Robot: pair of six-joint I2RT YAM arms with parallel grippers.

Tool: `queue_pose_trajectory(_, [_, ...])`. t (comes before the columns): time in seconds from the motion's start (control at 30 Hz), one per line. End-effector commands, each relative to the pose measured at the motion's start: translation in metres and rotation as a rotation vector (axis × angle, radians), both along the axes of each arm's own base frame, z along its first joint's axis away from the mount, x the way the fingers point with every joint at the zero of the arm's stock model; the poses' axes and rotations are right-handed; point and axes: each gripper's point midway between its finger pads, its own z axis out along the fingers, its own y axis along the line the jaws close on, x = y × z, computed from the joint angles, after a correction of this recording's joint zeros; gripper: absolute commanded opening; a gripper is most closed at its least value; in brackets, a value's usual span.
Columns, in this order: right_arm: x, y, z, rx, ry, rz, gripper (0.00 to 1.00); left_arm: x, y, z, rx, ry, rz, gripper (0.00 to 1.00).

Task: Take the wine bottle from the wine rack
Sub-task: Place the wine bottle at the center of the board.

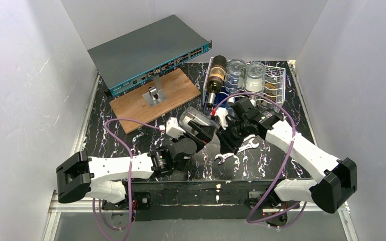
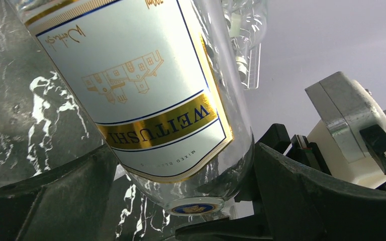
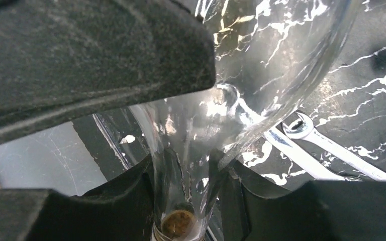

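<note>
Clear wine bottle point(image 1: 197, 122): out of the cradles, just off the near left corner of the wine rack point(image 1: 280, 75), slung between both claws.
Long axis: roughly along the rack's near edge, with the neck end toward the near right and the base end pointing away to the left; tilt hard to judge.
Left gripper point(image 1: 195, 129): at full spread around the labelled body, a finger against each side, on the end nearer the rack.
Right gripper point(image 1: 224, 120): a bit under half open, pinching the slim neck on the end farther from the rack.
Nearer arm: both already on the bottle, the left one closer to the rack.
Coming move, as a judgement: a carry away from the rack toward its near side, both ends moving together, hinging on the base end clearing the corner wire.
On the rack: dark bottle point(image 1: 216, 75) in the leftmost cradle, glass jars point(image 1: 246, 75) just right of it.
Near side of the rack: spanners point(image 1: 241, 148) flat on the table, beneath the right claw.
Hidden or unclear: gap between neck and rack masked by the right arm; base resting or hanging, impossible to tell; dark mass at upper left of the right wrist view unidentified.
</note>
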Motion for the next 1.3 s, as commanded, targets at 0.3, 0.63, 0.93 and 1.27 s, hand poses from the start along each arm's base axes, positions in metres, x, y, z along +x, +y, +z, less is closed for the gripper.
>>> queue_pose_trajectory(0.3, [-0.025, 0.069, 0.021, 0.242, -0.105, 0.312, 0.01, -0.043, -0.011, 0.019, -0.242, 0.025, -0.085, 0.99])
queue_pose_trajectory(0.63, [-0.023, 0.061, -0.009, 0.149, -0.108, 0.277, 0.01, -0.045, -0.011, -0.018, -0.259, 0.12, -0.056, 0.99])
queue_pose_trajectory(0.93, [-0.016, 0.051, -0.031, 0.057, -0.132, 0.245, 0.01, -0.049, -0.009, -0.049, -0.255, 0.194, -0.035, 0.99])
queue_pose_trajectory(1.27, [-0.007, 0.04, -0.042, -0.017, -0.166, 0.218, 0.01, -0.057, 0.0, -0.073, -0.255, 0.256, -0.035, 0.99])
